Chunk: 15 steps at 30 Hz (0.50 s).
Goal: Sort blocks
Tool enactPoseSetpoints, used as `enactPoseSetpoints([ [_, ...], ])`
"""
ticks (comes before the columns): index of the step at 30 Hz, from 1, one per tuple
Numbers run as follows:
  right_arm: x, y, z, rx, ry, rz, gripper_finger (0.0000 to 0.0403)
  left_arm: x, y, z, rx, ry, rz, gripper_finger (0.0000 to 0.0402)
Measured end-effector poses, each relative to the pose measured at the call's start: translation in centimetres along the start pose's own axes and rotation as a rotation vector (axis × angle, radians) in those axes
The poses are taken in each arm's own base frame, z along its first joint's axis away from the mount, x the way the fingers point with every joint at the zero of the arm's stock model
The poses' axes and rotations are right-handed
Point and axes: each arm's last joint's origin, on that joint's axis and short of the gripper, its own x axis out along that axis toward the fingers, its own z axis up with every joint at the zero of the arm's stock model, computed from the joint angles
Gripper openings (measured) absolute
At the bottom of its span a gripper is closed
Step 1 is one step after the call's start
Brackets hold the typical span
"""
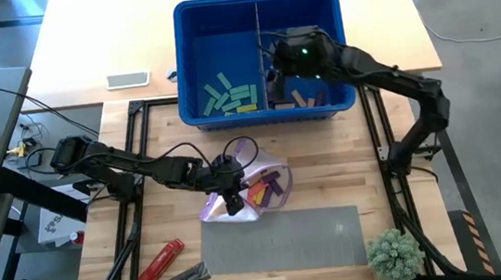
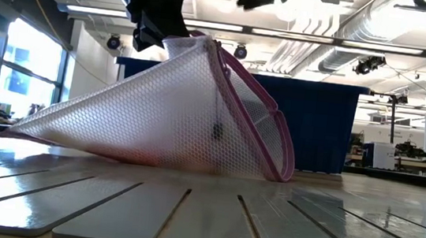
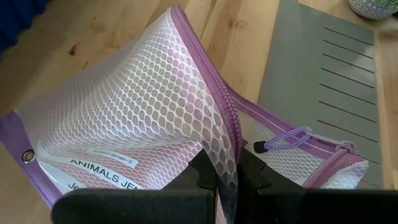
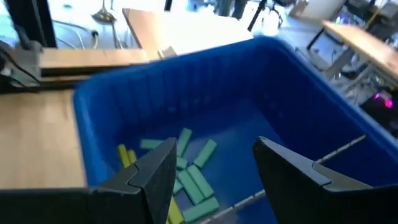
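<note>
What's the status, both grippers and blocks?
Left gripper shut on mesh bag. Right gripper open over blue bin. Blocks in bin.

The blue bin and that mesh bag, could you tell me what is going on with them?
The left gripper is shut on the mesh bag, lifting one edge off the table. Some blocks lie in the bag. The right gripper hangs open over the blue bin, where green and yellow blocks already lie.

Bright, even overhead light; ceiling lamps glare upper right in low view. Right wrist view motion-blurred. Ribbed flat grey mat (image 2: 210, 222) shows glossy reflections in foreground.
</note>
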Motion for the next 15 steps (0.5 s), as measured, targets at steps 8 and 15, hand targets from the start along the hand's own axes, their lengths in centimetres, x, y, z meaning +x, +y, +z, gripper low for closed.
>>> enactPoseSetpoints([
  [8,3.1,-4.5,-2.4,0.035,0.063,-0.025,0.0201,0.0,0.0,-0.3,0.005,0.044,-0.026,0.0000],
  [15,3.9,-8.8,-6.6,0.013,0.262,0.054,0.0201,0.0,0.0,-0.4,-0.011,0.050,-0.026,0.0000],
])
